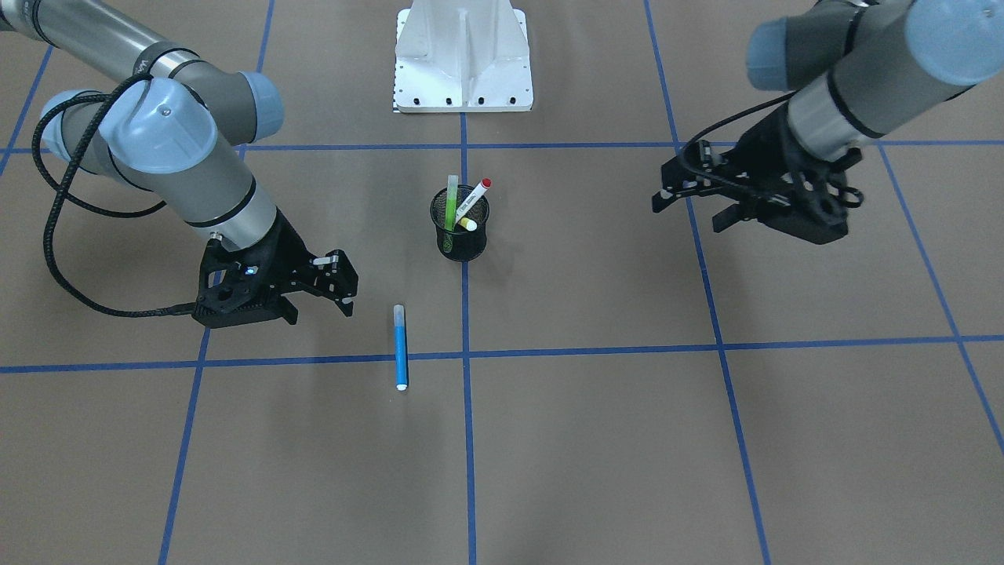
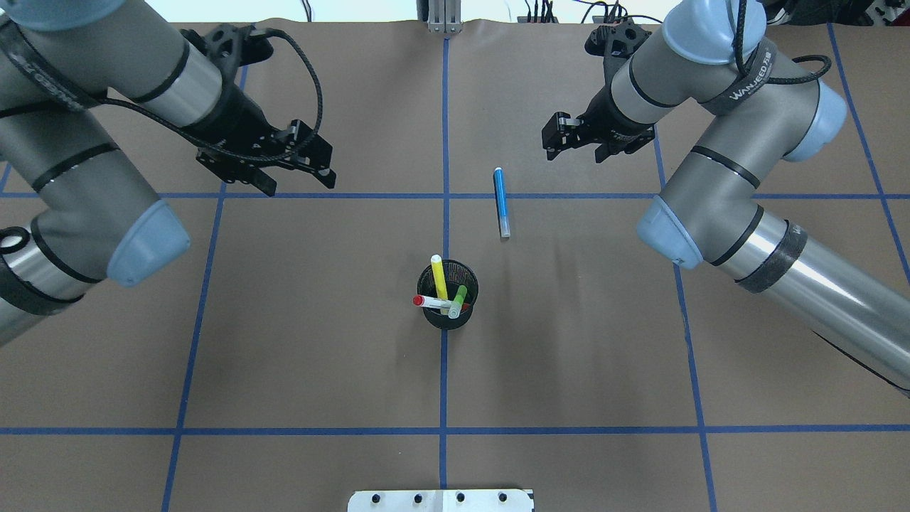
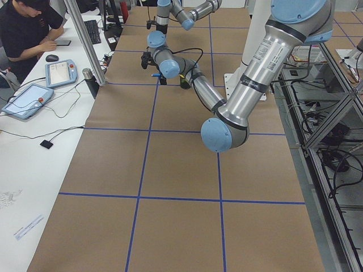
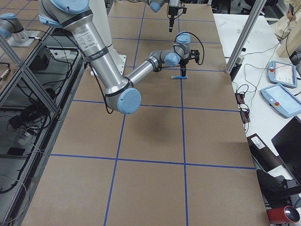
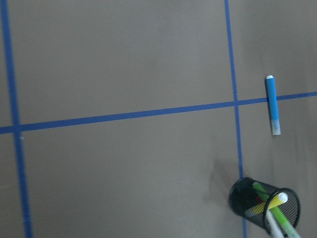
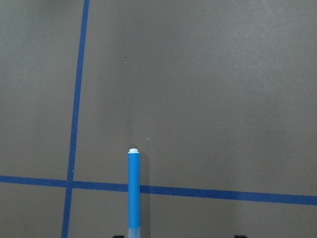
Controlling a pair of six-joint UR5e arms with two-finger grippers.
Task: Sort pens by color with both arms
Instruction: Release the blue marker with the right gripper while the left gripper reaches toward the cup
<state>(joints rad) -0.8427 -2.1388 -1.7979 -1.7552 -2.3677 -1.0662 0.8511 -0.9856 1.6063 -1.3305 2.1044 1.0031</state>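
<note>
Near right gripper, blue pen

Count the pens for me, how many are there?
4. The blue pen lies on the table across a tape line. The yellow pen, green pen and red-tipped white pen stand in the black mesh cup; another could hide inside it.

Right arm: black strap printed "WANJEED", rest of print illegible. Tube label on the same arm too small to read
</note>
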